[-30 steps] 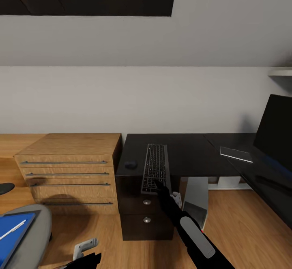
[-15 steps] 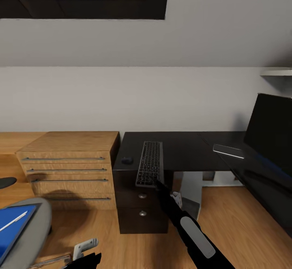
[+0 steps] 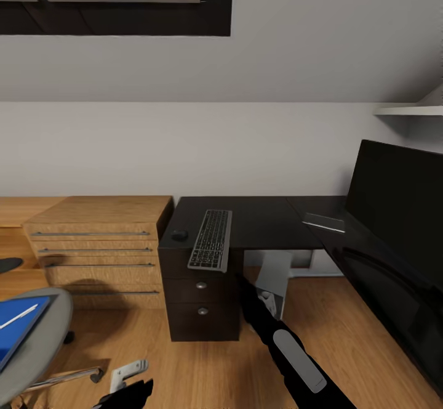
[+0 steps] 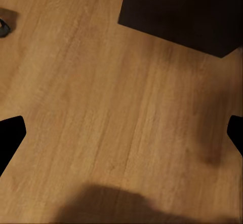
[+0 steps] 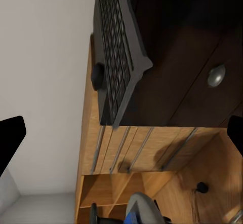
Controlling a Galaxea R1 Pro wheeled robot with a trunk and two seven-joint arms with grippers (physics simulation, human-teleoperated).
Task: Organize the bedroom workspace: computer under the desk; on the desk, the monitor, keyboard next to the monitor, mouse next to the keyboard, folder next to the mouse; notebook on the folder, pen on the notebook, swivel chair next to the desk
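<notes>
- On the table (image 3: 271,215): keyboard (image 3: 211,247) overhangs the front edge, mouse (image 3: 179,235) beside it.
- Right claw (image 5: 121,133) spread wide, empty, below the keyboard.
- Left claw (image 4: 121,133) wide too.
- Risk: a bump tips the keyboard off.

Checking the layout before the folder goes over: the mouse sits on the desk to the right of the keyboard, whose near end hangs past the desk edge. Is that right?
Not quite. In the head view the mouse sits to the left of the keyboard, not the right. The rest holds: both are on the desk, and the keyboard's near end overhangs the edge.
</notes>
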